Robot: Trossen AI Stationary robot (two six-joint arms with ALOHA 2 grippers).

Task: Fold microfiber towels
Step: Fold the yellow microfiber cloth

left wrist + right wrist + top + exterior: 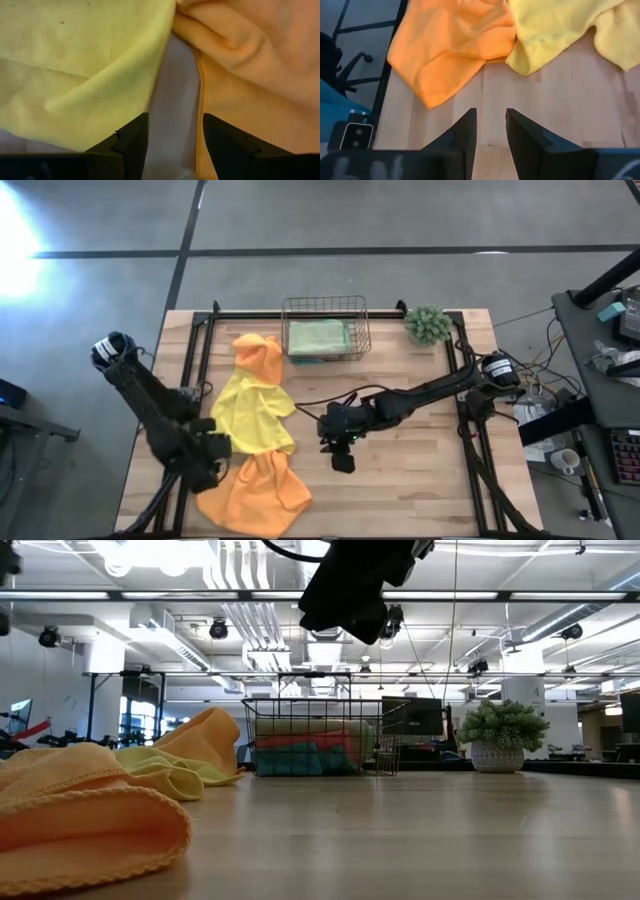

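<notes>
Three microfiber towels lie crumpled in a row on the table's left half: an orange one [258, 358] at the far end, a yellow one [255, 418] in the middle, and a second orange one [255, 490] near the front edge. My left gripper [215, 452] hovers open, pointing down over the strip of bare table [175, 75] between the yellow towel [80, 65] and the near orange towel [255, 75]. My right gripper [342, 458] hangs slightly open over bare wood at the table's middle, facing those two towels [445, 45] [555, 25]. Neither gripper holds anything.
A wire basket [323, 328] at the far middle holds folded towels in green, pink and teal [305, 745]. A small potted plant [428, 325] stands at the far right. Black rails [200, 360] run along the table's left and right sides. Bare wood [410, 480] lies right of the towels.
</notes>
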